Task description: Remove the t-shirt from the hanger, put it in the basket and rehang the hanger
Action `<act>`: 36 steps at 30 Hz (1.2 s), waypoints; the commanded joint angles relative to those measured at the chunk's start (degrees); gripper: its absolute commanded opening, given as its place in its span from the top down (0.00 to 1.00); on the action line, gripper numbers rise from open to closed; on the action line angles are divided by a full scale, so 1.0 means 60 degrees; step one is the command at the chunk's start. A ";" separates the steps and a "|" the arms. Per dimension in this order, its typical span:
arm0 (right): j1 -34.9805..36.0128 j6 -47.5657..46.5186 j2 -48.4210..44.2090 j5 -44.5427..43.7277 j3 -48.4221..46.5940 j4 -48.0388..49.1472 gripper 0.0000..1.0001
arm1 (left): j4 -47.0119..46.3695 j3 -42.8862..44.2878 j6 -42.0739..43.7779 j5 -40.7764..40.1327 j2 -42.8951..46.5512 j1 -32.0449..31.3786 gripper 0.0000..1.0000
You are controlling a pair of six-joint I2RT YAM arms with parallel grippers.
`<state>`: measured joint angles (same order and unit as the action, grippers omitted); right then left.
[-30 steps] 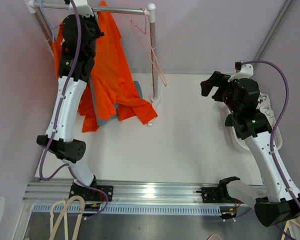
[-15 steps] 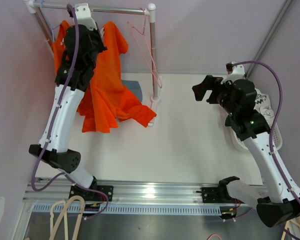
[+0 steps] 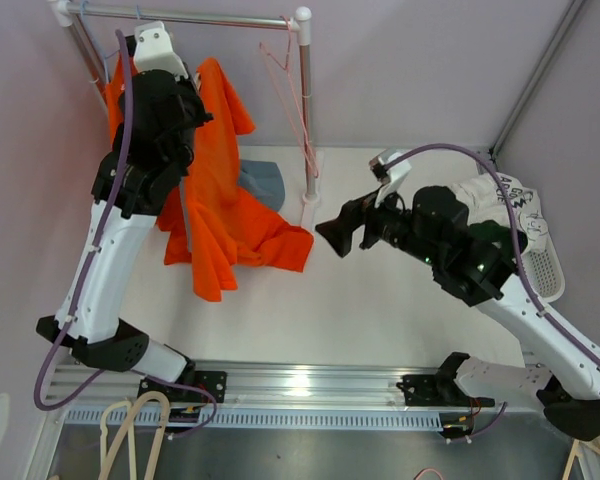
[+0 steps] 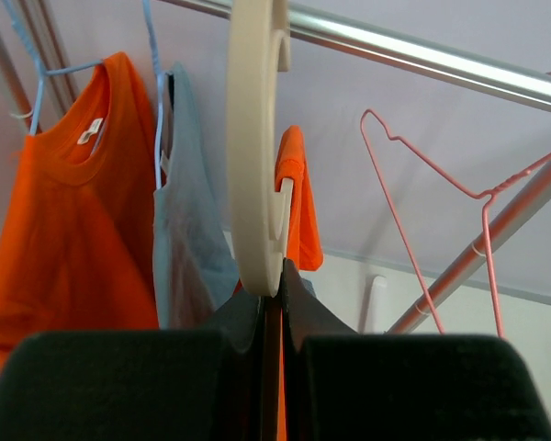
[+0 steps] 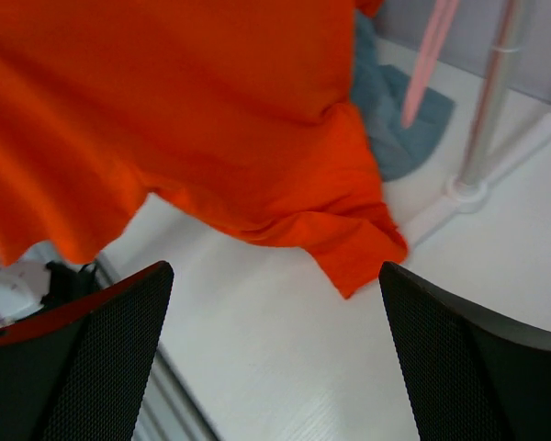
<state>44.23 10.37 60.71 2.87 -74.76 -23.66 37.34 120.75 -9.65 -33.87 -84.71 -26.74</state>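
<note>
My left gripper (image 4: 274, 277) is shut on the neck of a cream hanger (image 4: 254, 147), seen edge-on just below the rack's rail (image 4: 413, 50). The orange t-shirt (image 3: 223, 205) hangs from that hanger below my left wrist, and its hem trails onto the table. A strip of it shows behind the hanger (image 4: 296, 197). My right gripper (image 3: 340, 232) is open and empty, just right of the shirt's lower corner. In the right wrist view the gripper (image 5: 275, 367) is well above the table and the shirt (image 5: 184, 110) fills the upper frame.
A second orange shirt (image 4: 64, 230) and a grey-blue garment (image 4: 188, 248) hang on blue hangers at the left. Empty pink wire hangers (image 3: 295, 90) hang by the rack post (image 3: 306, 120). A blue-grey cloth (image 3: 262, 180) lies by the post's foot. A white basket (image 3: 545, 262) stands at the right.
My left arm has drawn the hanger and orange shirt away from the rail, toward the table's middle. My right arm has swung left and down toward the shirt's hem, jaws open.
</note>
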 commanded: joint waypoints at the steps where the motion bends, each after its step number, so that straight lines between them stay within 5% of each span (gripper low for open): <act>1: 0.1137 -0.0190 0.0033 -0.0142 -0.0181 0.0762 0.01 | -0.0086 -0.0129 -0.0296 -0.1750 0.0202 -0.0508 0.99; 10: 0.3846 -0.0366 0.0736 -0.1498 -0.0312 0.2316 0.01 | -0.0291 -0.0159 -0.0662 -0.4549 -0.0398 -0.1474 0.99; 19: 0.4435 -0.0615 0.2420 -0.2660 -0.0782 0.3723 0.01 | -0.1564 0.0310 0.1079 -0.6586 -0.1146 -0.2353 0.99; 21: 0.4435 -0.0732 0.2727 -0.3186 -0.1015 0.3826 0.11 | -0.1872 0.0252 0.1241 -0.6587 -0.1117 -0.2427 0.99; 22: 0.4435 -0.0877 0.3019 -0.3406 -0.1132 0.3826 0.24 | -0.2004 0.0237 0.1474 -0.6601 -0.1073 -0.2486 0.99; 26: 0.4436 -0.0879 0.3490 -0.4082 -0.1748 0.3256 1.00 | -0.2822 0.0061 0.2104 -0.6558 -0.1029 -0.2501 0.99; 36: 0.5723 -0.1069 0.2437 -0.5663 -0.1002 0.2831 1.00 | -0.2036 0.1070 0.1404 -0.5768 -0.2272 -0.1901 0.99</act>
<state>76.07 4.82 79.05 -25.67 -81.01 -6.72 24.21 122.89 0.49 -70.26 -95.72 -39.72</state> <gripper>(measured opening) 0.011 0.036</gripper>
